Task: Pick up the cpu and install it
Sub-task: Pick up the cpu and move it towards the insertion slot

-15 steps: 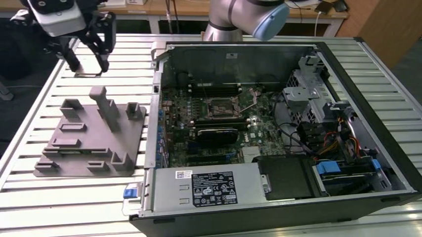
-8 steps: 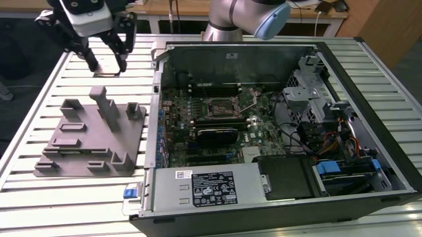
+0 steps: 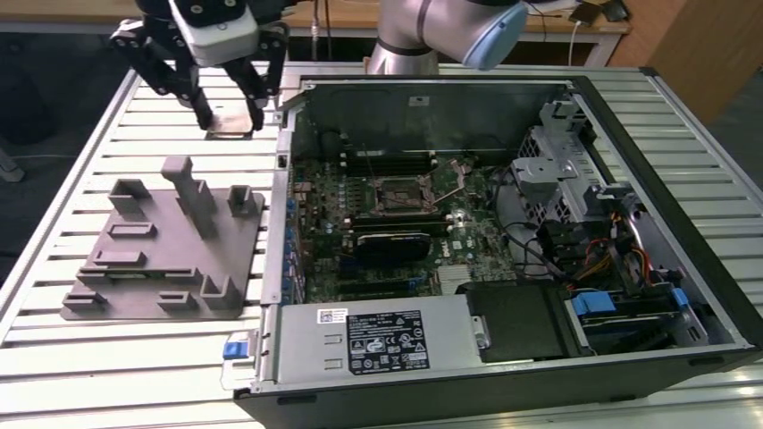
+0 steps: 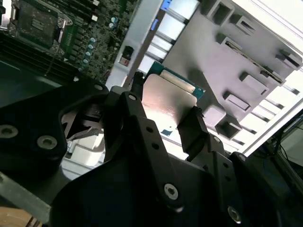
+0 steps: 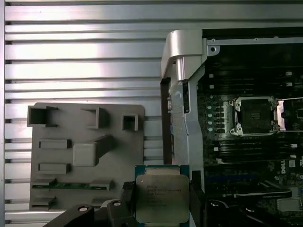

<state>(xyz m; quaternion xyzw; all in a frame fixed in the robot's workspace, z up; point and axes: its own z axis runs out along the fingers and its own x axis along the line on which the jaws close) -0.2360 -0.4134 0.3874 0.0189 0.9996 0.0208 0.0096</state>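
Note:
The cpu [image 3: 229, 126], a flat square chip with a silver top and green rim, hangs in the air, clamped by two opposite edges between the black fingers of my gripper [image 3: 230, 119], which is shut on it. It hovers over the slatted table, beyond the grey fixture plate [image 3: 155, 259] and off the exterior view's left of the open computer case [image 3: 667, 179]. In both wrist views the cpu [image 5: 162, 198] [image 4: 166, 100] sits between the fingers [image 5: 196, 201] [image 4: 193, 125]. The black motherboard socket [image 3: 403, 192] [image 5: 255, 116] [image 4: 35, 21] lies open, its metal frame lifted.
The case wall [image 3: 286, 179] [image 5: 177, 94] stands between the gripper and the motherboard. Upright posts [image 3: 191, 192] rise from the fixture plate [image 5: 85, 156] [image 4: 236, 61]. A power supply [image 3: 381, 340] and drive bays [image 3: 620, 304] fill the case's near side. The arm's base [image 3: 412, 36] stands behind the case.

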